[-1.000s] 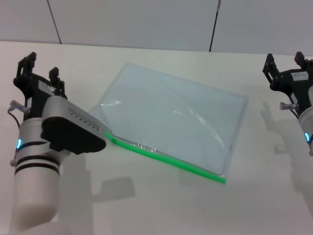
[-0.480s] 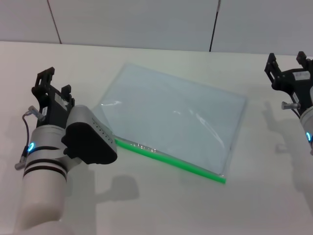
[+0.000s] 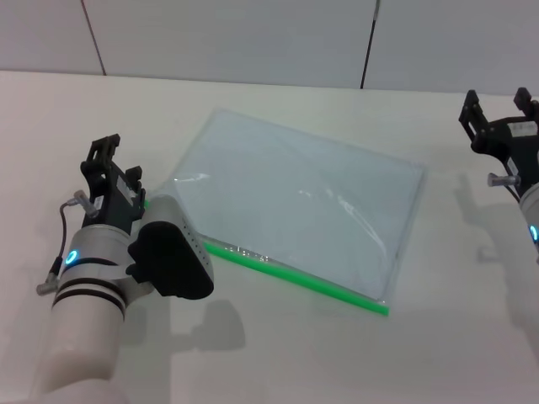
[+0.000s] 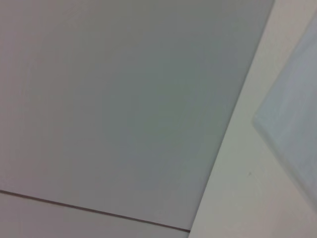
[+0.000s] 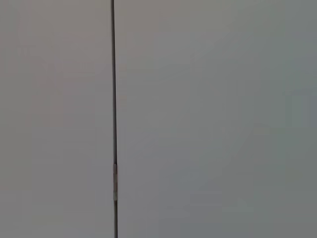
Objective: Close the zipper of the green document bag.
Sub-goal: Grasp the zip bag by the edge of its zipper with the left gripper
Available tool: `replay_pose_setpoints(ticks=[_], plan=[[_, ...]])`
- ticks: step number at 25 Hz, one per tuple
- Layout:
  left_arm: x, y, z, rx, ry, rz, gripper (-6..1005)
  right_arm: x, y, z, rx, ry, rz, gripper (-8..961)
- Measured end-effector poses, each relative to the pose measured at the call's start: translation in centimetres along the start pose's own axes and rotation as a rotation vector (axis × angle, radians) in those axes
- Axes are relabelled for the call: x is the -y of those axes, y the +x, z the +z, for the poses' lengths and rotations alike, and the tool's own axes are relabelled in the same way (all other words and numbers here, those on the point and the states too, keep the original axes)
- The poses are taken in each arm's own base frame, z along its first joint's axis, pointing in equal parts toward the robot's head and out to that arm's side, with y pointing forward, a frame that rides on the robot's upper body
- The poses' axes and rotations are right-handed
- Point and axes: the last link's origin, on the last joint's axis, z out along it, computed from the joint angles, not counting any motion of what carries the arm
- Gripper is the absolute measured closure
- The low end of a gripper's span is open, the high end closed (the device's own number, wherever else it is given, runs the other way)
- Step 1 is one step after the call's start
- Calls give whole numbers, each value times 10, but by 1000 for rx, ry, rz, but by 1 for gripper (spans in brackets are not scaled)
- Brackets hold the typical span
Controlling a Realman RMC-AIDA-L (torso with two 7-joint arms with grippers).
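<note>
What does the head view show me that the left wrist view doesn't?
Only the head view shows the bright green zipper strip along the near edge of the translucent pale-blue plastic document bag, plus the left tool beside its near-left corner and the right tool parked far right. Only the left wrist view shows nothing extra. Both share the bag, the white table and grey wall.

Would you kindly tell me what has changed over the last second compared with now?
The left end effector has swung toward the robot's right and nearer the body, closing on the left end of the green zipper, without touching anything. The right end effector, at the table's right edge, barely shifted. The document bag lies flat where it was.
</note>
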Motion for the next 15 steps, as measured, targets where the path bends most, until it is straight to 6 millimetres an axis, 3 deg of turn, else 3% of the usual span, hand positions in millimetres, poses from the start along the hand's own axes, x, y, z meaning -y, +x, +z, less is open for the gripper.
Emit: replay_pose_setpoints(ticks=[15], plan=[[-2,-11,-1,55,-14,-15,398,9,-1,3,-11,33,19,242]])
